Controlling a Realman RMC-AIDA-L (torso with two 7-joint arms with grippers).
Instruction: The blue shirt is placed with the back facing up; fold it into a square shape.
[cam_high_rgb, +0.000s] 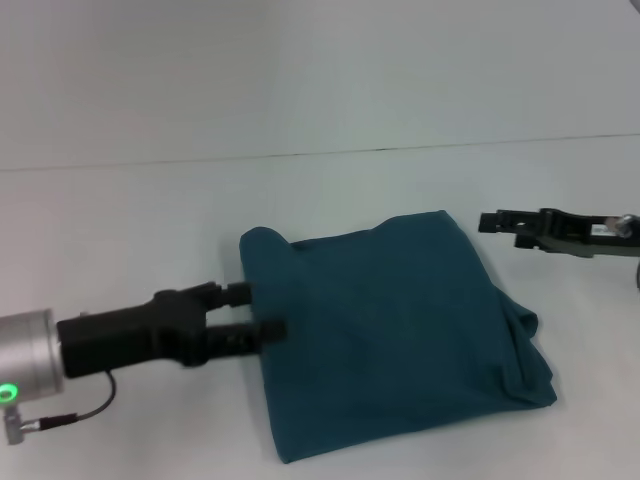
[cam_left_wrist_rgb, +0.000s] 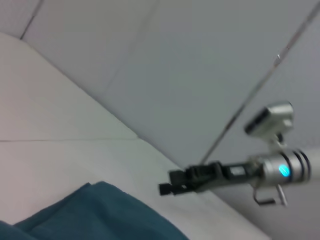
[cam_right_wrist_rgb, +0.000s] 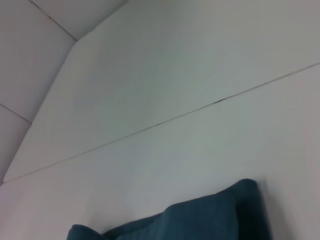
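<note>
The blue shirt (cam_high_rgb: 390, 335) lies on the white table as a folded, roughly square bundle, with bunched edges along its right side. It also shows in the left wrist view (cam_left_wrist_rgb: 95, 215) and in the right wrist view (cam_right_wrist_rgb: 200, 220). My left gripper (cam_high_rgb: 258, 311) is at the shirt's left edge, open, its lower finger (cam_high_rgb: 262, 331) lying over the cloth and its upper finger (cam_high_rgb: 236, 292) just beside the edge. Off the shirt's far right corner my right gripper (cam_high_rgb: 492, 220) hovers above the table, clear of the cloth; the left wrist view shows it too (cam_left_wrist_rgb: 169, 183).
The white table (cam_high_rgb: 130, 230) stretches around the shirt on all sides. A thin seam (cam_high_rgb: 300, 154) runs across the table behind the shirt.
</note>
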